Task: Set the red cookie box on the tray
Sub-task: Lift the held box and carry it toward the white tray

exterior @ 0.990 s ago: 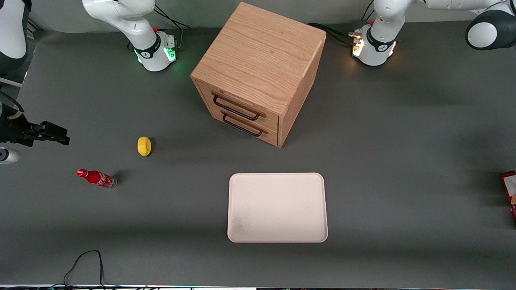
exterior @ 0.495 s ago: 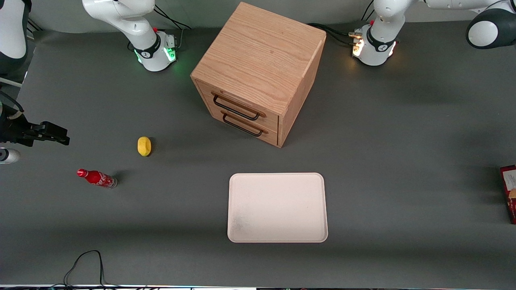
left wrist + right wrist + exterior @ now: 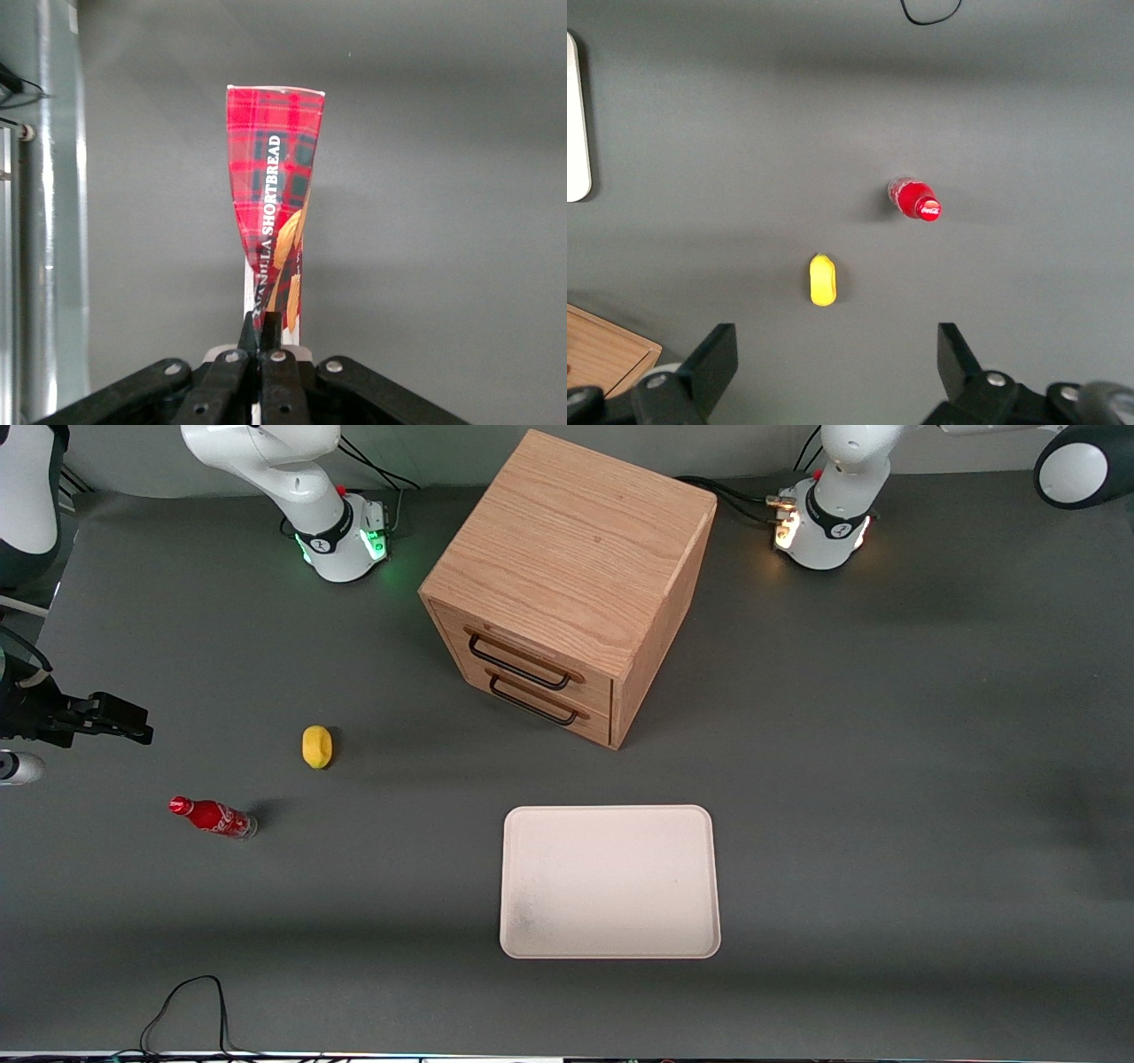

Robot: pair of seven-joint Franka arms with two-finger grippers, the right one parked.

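Red-tartan long narrow cookie box (image 3: 273, 204) is hanging pinched flat at one end in the left gripper (image 3: 263, 341), fingers clamped; twisting or slipping free is threatening before the cream-white rectangular tray (image 3: 609, 882), at table's six o'clock.

The end effector (image 3: 263, 347), apparently raised above the table, is clamped tight.

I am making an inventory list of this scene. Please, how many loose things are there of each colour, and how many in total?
Red: 2, the red cookie box, pinched in the shut tool of the left arm, and the cola bottle
Yellow: 1, the small yellow object
Cream-white: 1, the tray
Wood: 1, the cabinet
Total: 5
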